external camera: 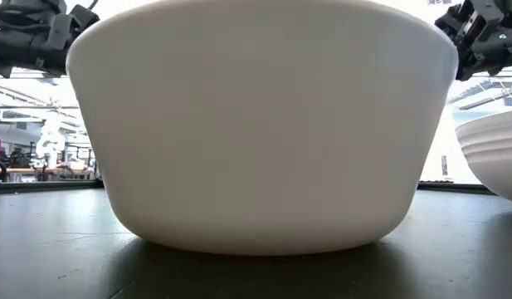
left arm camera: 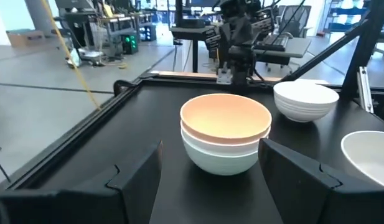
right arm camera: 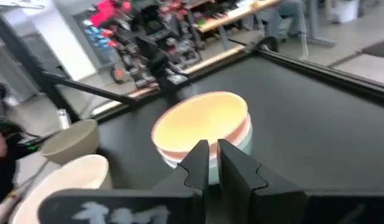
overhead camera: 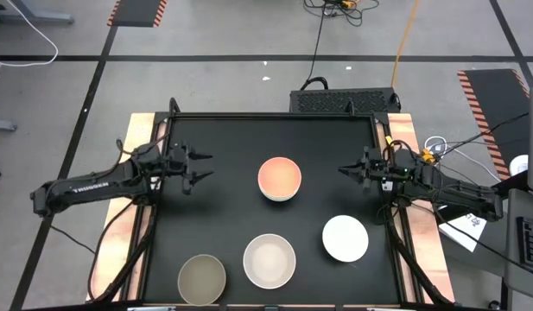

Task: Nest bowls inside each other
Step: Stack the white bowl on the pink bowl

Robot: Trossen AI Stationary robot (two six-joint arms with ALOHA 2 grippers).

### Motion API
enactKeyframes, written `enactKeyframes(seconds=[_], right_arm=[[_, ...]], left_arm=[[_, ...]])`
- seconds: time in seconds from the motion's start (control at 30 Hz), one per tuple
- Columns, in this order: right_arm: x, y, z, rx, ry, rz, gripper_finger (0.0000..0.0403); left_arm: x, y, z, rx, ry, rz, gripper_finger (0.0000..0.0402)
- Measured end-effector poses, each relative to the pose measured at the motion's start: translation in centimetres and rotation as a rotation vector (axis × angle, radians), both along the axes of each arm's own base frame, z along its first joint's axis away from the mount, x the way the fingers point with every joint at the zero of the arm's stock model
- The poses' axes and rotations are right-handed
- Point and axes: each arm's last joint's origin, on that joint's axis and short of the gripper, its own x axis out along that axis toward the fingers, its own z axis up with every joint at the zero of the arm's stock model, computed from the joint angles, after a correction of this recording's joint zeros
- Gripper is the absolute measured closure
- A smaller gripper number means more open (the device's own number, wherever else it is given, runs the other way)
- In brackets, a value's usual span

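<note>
**A:** Where do you stand? You have one nest begun: the salmon pink bowl (overhead camera: 279, 178) sits inside a pale mint bowl (left arm camera: 220, 158) at the middle of the desk (overhead camera: 231, 138); the wrist views show the pink rim stacked on the paler one.

**B:** And the rest?

**A:** Three are loose along the near edge, apart from each other: the olive-grey bowl (overhead camera: 201, 278), the cream bowl (overhead camera: 269, 260) and a white bowl (overhead camera: 345, 238); the white one may itself be a stack, judging by the ridged side in the left wrist view, though I cannot be sure.

**B:** The arms?

**A:** Your left end effector (overhead camera: 197, 167) hovers off to one side of the stack, fingers well apart and empty; your right end effector (overhead camera: 345, 171) hovers on the other side, fingers nearly together, a thin gap between them, holding nothing.

**B:** So the next move?

**A:** You look to be between placements; pick a loose bowl next. The right one must spread before it can take a rim; grip a wall, lift clear, then lower it centred over the pink bowl so that it seats level.
</note>
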Motion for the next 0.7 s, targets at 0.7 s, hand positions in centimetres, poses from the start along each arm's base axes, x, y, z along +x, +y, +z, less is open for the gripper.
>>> enactKeyframes(seconds=[0.7], right_arm=[[0.4, 1.0, 0.0, 0.062, -0.005, 0.4, 0.0371]], left_arm=[[-1.7, 0.1, -2.8, -0.004, 0.026, 0.04, 0.0137]])
